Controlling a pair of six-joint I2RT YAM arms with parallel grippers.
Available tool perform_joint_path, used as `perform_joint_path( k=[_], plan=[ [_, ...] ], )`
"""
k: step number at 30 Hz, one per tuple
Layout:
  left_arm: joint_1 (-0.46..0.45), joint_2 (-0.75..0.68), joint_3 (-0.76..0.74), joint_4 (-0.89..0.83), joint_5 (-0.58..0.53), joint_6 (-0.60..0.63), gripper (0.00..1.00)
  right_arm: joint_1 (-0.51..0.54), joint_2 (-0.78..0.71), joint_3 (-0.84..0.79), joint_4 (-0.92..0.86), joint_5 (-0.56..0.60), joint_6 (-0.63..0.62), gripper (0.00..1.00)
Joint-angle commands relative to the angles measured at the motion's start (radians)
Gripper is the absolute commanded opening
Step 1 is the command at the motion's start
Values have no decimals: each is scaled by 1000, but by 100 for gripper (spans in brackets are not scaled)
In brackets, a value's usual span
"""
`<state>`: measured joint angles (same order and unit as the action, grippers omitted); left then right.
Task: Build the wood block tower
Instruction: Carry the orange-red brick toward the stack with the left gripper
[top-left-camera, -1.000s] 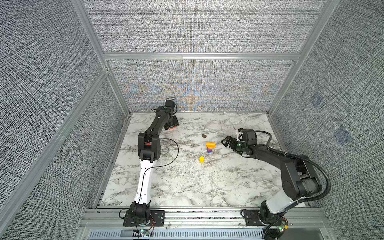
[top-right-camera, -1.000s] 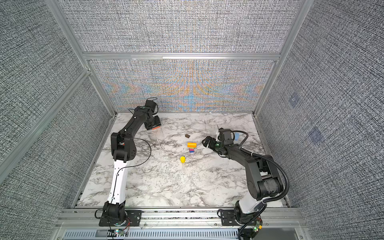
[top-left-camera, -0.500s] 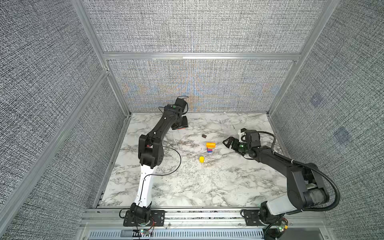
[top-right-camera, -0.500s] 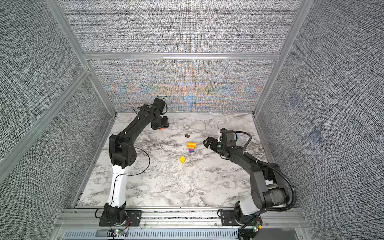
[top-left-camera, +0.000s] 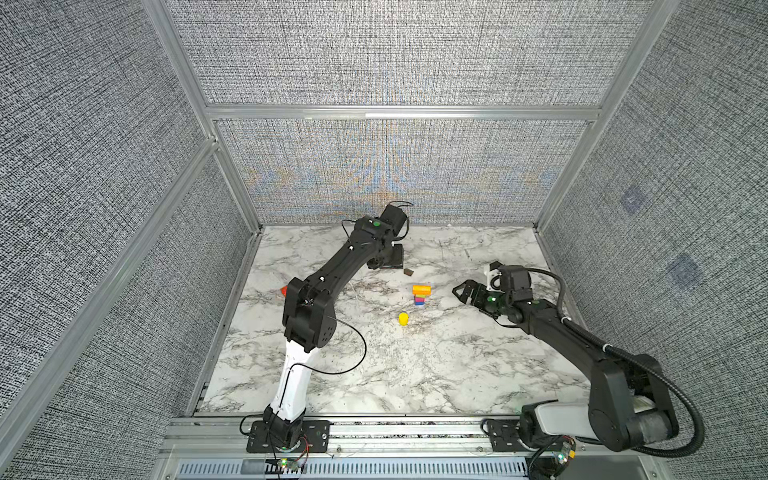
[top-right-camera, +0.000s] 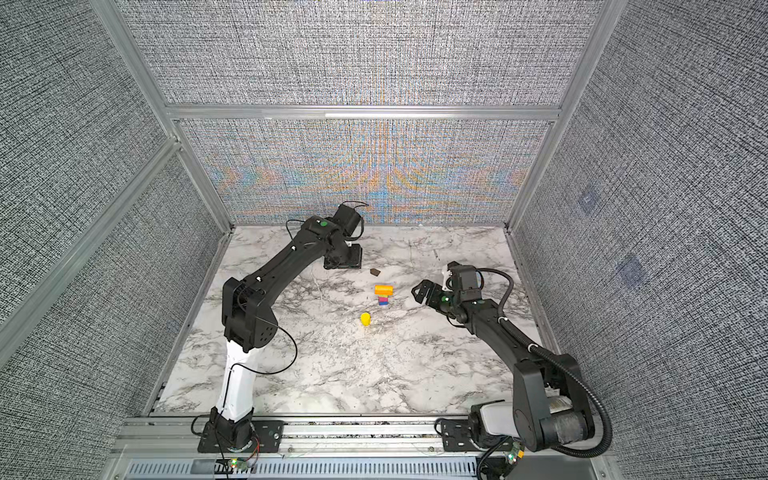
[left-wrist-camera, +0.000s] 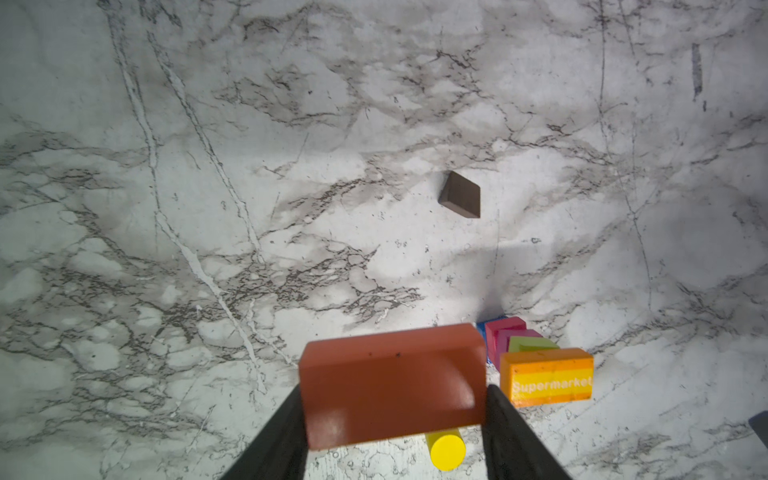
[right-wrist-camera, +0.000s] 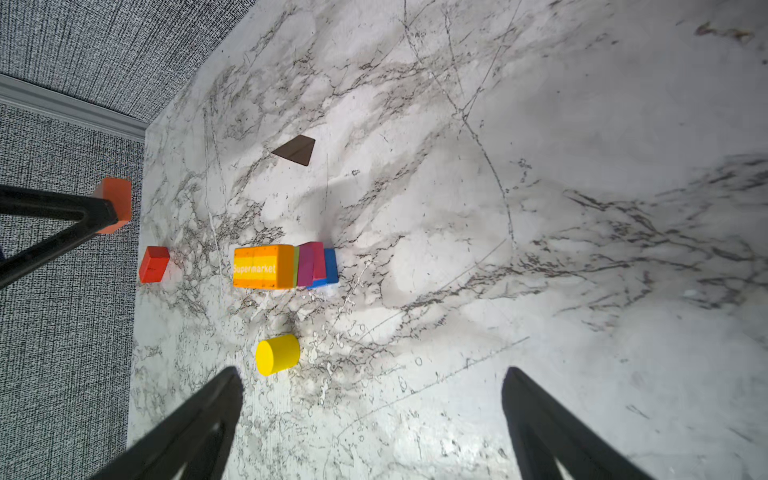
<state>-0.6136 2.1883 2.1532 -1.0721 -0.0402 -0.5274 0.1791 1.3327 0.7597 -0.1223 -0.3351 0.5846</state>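
The tower (top-left-camera: 421, 295) stands near the middle of the marble counter (top-left-camera: 374, 374). It is a short column with a blue block at the base and red, pink and green slabs above it. An orange block (right-wrist-camera: 262, 267) lettered "Supermarket" sits on top. Judging by the pieces around it, the build looks roughly half done: about five blocks are stacked and four are not yet placed.

A yellow cylinder (top-left-camera: 403, 318) sits near the tower on the side facing the arm bases. A dark brown block (top-left-camera: 407, 272) lies near it on the back-wall side. A red block (right-wrist-camera: 154, 264) rests well apart from the tower, toward the left arm and partly hidden by that arm's elbow in the top left view and fully in the top right view.

The left claw (left-wrist-camera: 395, 392) is clamped on a red-orange brick (left-wrist-camera: 390, 365), carried above the counter just past the brown block from the tower. This brick looks like the next piece to go on. The right claw (right-wrist-camera: 370, 399) hovers near the tower's other side, its jaws spread wide and empty. The brown, yellow and red pieces would follow the brick.
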Motion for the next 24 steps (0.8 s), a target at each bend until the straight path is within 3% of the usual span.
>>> perform_joint_path(
  k=[1,11,24],
  plan=[
    [-25,-20,-17,-1,-33,-38,46,-6,-18,-6,-38,13,-11,99],
    [-129,-23,-61,36,-79,-124,48,-25,-35,-30,-48,14,1,99],
    [-186,-4,-100,95,-84,-202,48,-70,-44,-76,-34,5,5,99]
  ],
)
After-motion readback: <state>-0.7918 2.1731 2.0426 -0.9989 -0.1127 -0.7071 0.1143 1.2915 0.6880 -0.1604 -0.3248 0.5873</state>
